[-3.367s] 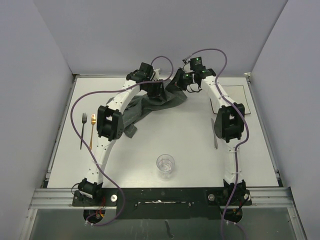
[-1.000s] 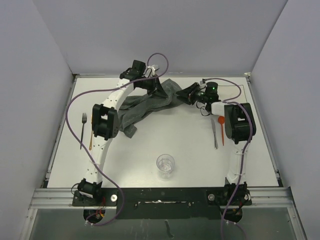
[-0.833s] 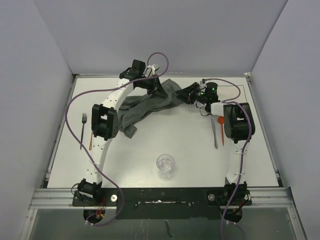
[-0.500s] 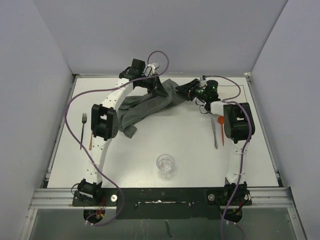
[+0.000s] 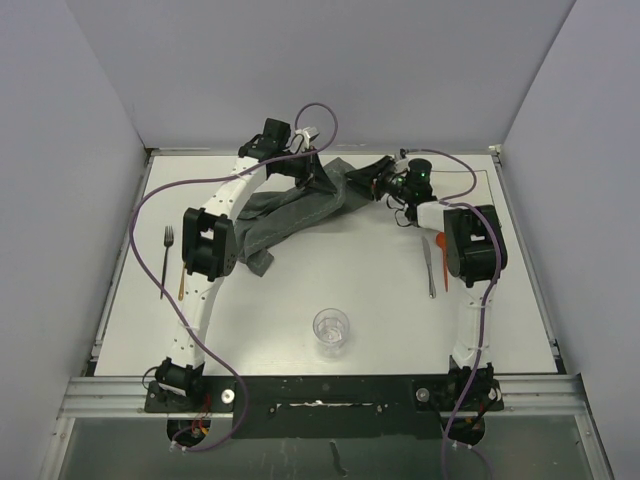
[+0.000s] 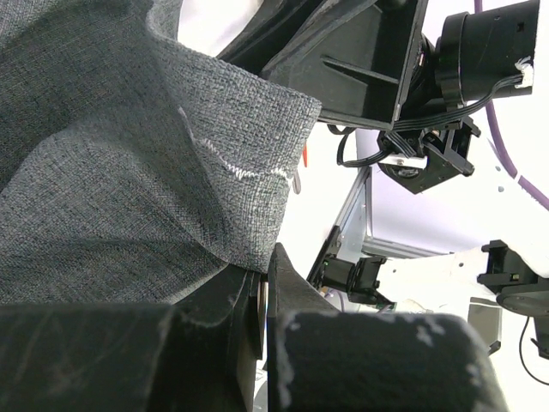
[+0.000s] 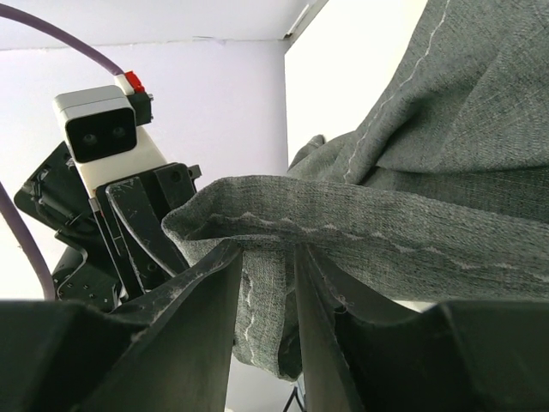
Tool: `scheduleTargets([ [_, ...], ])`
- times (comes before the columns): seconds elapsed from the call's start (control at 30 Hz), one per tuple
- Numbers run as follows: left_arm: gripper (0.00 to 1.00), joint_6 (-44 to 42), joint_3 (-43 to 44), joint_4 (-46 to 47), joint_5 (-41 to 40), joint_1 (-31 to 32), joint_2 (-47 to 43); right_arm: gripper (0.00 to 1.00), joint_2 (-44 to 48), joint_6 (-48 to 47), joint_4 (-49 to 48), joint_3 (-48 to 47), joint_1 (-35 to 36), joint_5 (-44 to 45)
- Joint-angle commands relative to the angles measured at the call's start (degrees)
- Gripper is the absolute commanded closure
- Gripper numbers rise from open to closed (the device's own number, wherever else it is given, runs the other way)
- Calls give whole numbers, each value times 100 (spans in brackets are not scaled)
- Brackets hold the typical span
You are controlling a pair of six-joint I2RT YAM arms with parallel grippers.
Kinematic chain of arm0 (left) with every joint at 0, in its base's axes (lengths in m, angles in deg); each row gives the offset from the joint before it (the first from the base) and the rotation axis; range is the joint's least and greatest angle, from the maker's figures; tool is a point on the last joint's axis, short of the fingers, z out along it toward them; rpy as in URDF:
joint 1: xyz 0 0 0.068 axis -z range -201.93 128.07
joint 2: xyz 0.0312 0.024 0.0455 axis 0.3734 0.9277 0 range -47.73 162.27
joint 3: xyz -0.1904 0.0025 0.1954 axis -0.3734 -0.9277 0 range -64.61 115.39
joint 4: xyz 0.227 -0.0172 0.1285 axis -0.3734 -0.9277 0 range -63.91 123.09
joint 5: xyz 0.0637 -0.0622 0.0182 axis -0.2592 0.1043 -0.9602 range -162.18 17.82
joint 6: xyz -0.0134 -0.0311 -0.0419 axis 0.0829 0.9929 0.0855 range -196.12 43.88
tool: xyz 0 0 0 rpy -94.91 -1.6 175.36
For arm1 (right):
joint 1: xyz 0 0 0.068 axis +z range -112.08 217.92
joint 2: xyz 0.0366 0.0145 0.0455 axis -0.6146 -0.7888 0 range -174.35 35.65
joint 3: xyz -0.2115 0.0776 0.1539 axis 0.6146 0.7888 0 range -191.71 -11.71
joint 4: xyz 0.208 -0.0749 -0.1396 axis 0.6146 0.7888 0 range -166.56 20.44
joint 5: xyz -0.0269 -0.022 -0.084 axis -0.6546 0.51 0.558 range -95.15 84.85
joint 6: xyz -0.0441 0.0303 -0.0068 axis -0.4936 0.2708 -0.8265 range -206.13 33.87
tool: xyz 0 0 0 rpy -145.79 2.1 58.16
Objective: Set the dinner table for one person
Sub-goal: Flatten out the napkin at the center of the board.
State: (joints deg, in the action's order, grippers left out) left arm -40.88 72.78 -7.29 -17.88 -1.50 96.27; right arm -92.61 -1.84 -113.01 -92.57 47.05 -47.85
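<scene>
Flat white dinner table [image 5: 340,270], thin metal rim, long axis left-right, spans the space between the grey walls; near the arm bases a clear round cup [image 5: 331,328] stands upright, contents not tellable. Mid-table a slim dark fork [image 5: 165,262] lies left and a silver knife [image 5: 430,268] right, both lengthwise near-to-far. Far side, a woven grey stitched placemat [image 5: 290,212] lies bunched, left gripper [image 6: 262,296] clamped tight on its hem, right gripper [image 7: 268,283] closing on a folded edge.

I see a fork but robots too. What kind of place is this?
Likely a robot lab, not a home: left arm and right arm bolted to a white table, bare walls around.
</scene>
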Motion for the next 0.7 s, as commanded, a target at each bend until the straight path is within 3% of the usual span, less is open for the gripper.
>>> scheduleTargets([
  [0.0,100,-13,88,285,203,-12,-567,67,18,21,-390,-298,56,-80],
  [0.27,100,-10,92,290,221,-12,-555,71,-30,122,-511,-332,72,-105],
  [0.37,100,-14,80,285,221,-12,-542,79,11,119,-525,-296,70,-107],
  [0.5,100,-12,80,292,220,-12,-531,99,34,129,-578,-258,66,-132],
  [0.67,100,-14,38,298,221,-12,-529,100,75,158,-667,-174,64,-142],
])
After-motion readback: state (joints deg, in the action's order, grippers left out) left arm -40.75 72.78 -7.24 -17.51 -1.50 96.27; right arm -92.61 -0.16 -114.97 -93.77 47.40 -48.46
